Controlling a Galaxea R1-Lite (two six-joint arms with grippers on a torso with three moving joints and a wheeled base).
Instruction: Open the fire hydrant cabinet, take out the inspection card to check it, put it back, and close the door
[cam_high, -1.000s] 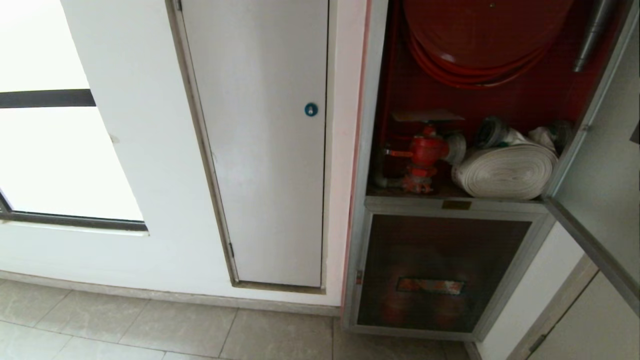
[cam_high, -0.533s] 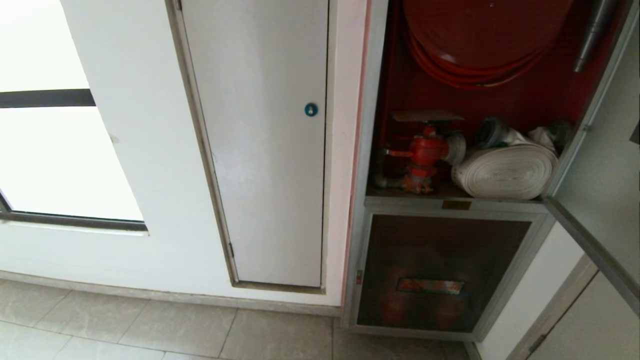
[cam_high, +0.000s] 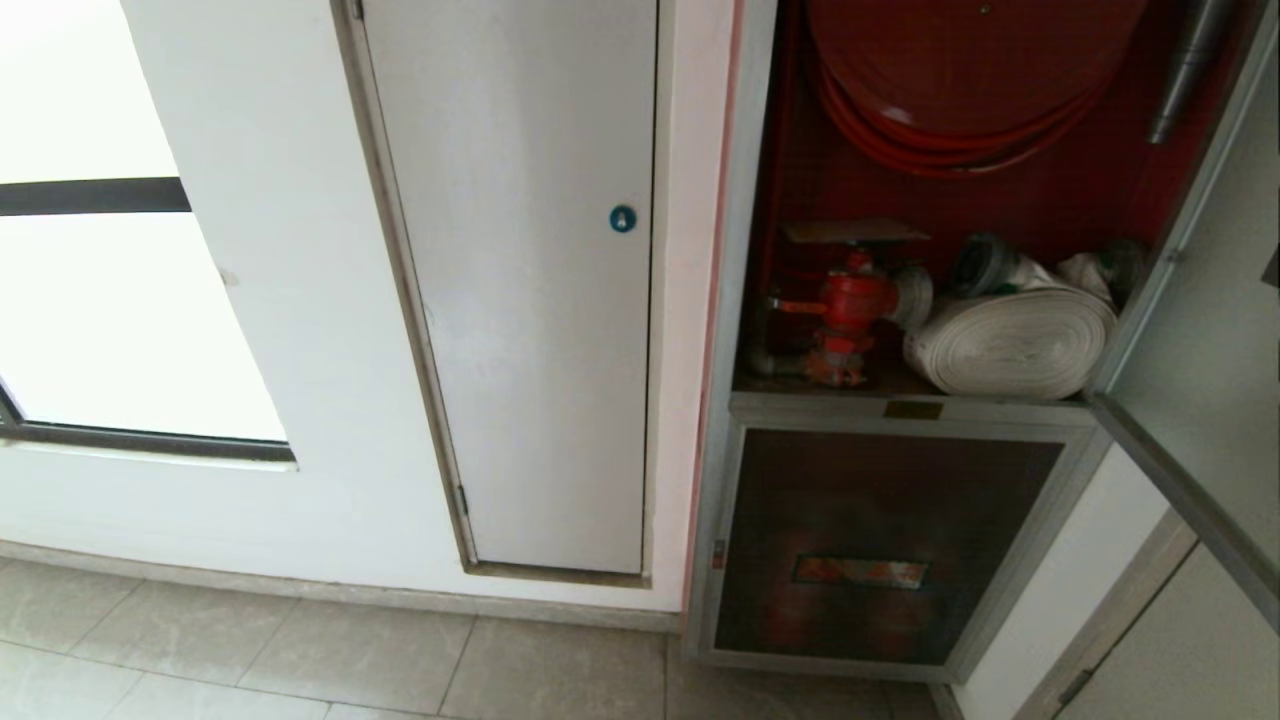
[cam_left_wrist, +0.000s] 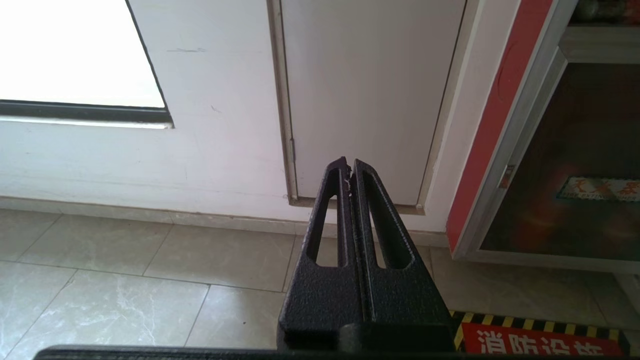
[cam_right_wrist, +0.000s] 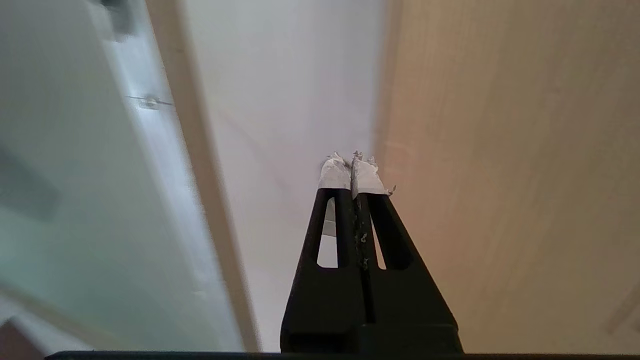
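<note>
Fire hydrant cabinet (cam_high: 745, 250), a tall wall unit framed in brushed silver metal with a red-painted inside, stands open at the right of the head view. A glossy red disc-shaped hose reel (cam_high: 970, 60) wound with red hose fills its upper part. Below it, on the cabinet's shelf, a red cast valve (cam_high: 850, 305) stands just beside a flat coil of white woven hose (cam_high: 1010, 345). Under the shelf sits a smaller dark tinted panel with a red label (cam_high: 870, 545), in its own silver frame. The door (cam_high: 1200, 400), a large silver-framed panel, is swung out to the right, its pale inner face toward the camera. The inspection card lies flat on top of the red valve.

Left of the cabinet is a plain white door with a round blue lock (cam_high: 622, 219), smooth and matt, then a bright window (cam_high: 110, 320). The floor (cam_high: 300, 660) is grey marbled tile.

The left gripper (cam_left_wrist: 348, 167), black and rough-textured with slotted wedge-shaped fingers, hangs low over the tiles facing the white door, jaws closed on nothing. The right gripper (cam_right_wrist: 354, 170), its tips wrapped in frayed white tape, has its jaws closed and empty, close to pale smooth surfaces, with the door's blurred frame to one side.
</note>
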